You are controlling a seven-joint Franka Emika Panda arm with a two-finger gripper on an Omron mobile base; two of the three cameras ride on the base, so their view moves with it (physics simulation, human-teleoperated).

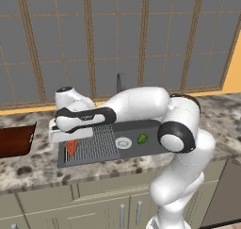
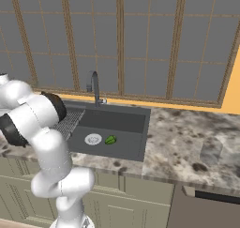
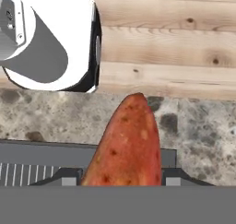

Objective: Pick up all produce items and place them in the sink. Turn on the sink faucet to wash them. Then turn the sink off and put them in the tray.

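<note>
The orange-red sweet potato is clamped between the 2 fingertips (image 3: 62, 177) of the gripper (image 1: 70, 141), held over the rack end of the sink (image 1: 155, 126). Further in, the green piece (image 1: 142, 139) is parked on the basin floor beside the white drain (image 1: 123, 142). The faucet (image 2: 95, 87) is seen behind, and the tray (image 1: 16, 139) is off to the left on the counter (image 2: 187, 138).
</note>
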